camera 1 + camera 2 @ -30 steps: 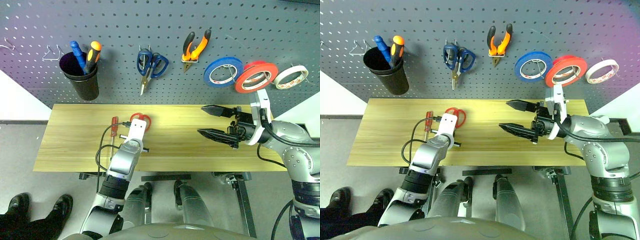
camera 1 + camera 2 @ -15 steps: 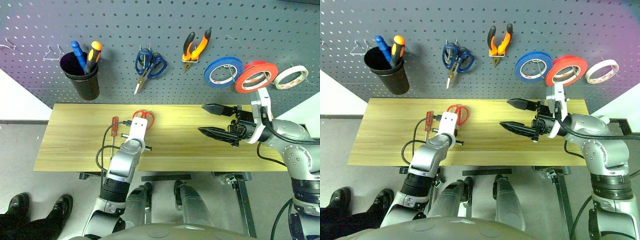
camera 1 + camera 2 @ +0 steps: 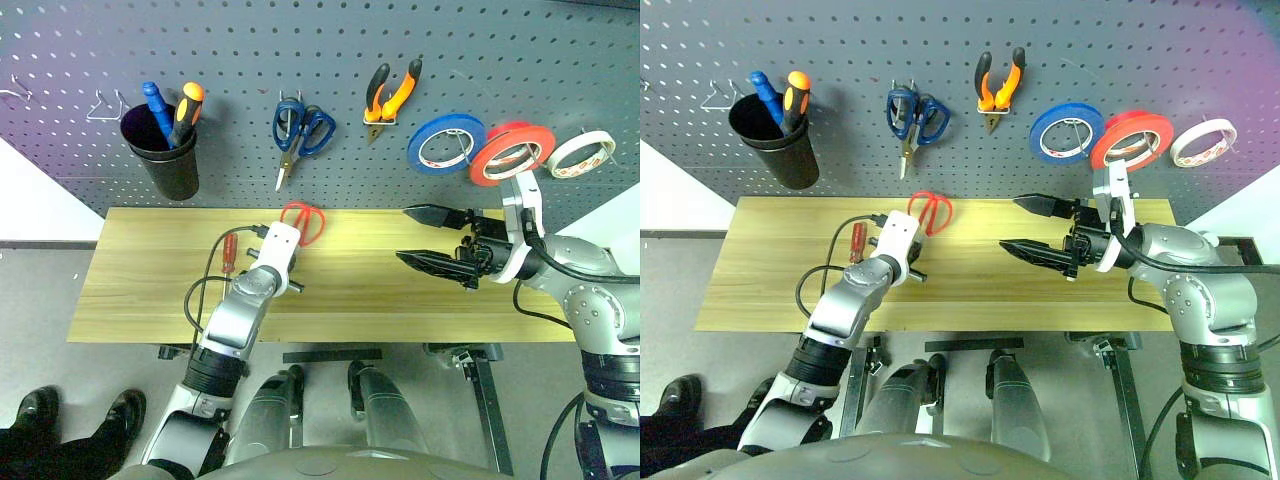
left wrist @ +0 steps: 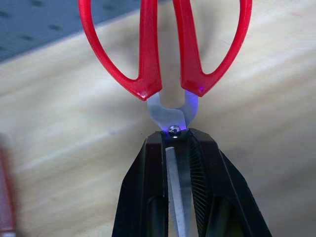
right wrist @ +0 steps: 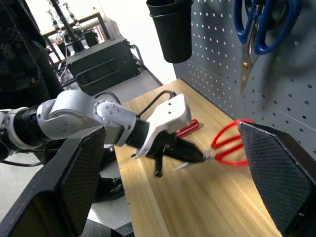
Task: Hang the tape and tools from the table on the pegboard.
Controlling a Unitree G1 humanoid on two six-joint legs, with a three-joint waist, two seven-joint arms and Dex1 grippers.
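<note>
The bench (image 3: 400,310) is a long light-wood plank top with straight visible grain. Behind its far edge rises the pegboard (image 3: 240,50), a dark-grey panel of small holes in rows.

The left tool (image 4: 177,140) has its two ribbed black fingers pressed together on the steel blades of the red-handled scissors (image 3: 304,220), pinching them just below the pivot screw. The scissors' long axis runs away from the robot: the two smooth oval red loops point toward the pegboard, near the far edge of the bench about midway along it, and the blades point back into the tool. In the right wrist view the scissors sit just above the wood, the loops throwing a shadow on it.

The slim red-handled screwdriver (image 3: 229,252) lies flat on the bench just left of that arm, its axis also running from near to far.

The right tool (image 3: 420,238) hangs over the right part of the bench, its two black fingers spread wide, holding nothing, pointing left.

Already on the pegboard hang blue-handled scissors (image 3: 301,132) straight above the red ones, orange-and-black pliers (image 3: 390,95), a blue roll (image 3: 445,143), the flat red tape ring (image 3: 511,153), a cream-white roll (image 3: 582,153), and a black cup (image 3: 165,160) holding two screwdrivers
</note>
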